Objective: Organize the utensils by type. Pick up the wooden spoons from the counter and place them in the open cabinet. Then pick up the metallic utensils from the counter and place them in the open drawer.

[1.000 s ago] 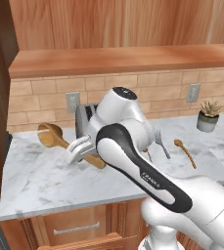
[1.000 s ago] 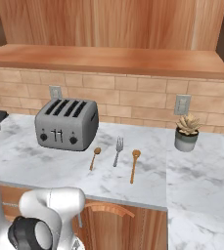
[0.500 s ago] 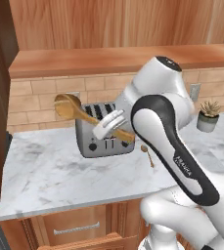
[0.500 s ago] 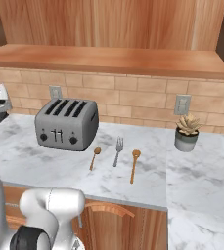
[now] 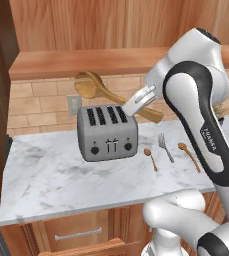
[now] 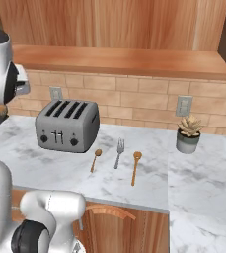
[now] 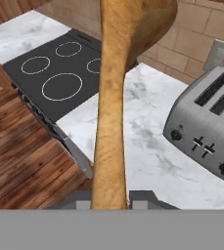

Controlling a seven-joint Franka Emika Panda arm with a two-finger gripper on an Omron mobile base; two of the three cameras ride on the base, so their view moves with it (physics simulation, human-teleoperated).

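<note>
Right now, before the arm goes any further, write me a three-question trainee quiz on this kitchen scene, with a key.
1. True or false: the claw is shut on a wooden spoon held in the air above the toaster.
2. Multiple choice: what lies between the small coppery spoon and the wooden spoon on the counter?
A. a knife
B. the fork
C. the potted plant
3. Fill in: in the hand view, the dark surface with white rings past the counter's edge is a ____.

Key: 1 true; 2 B; 3 cooktop.
</note>
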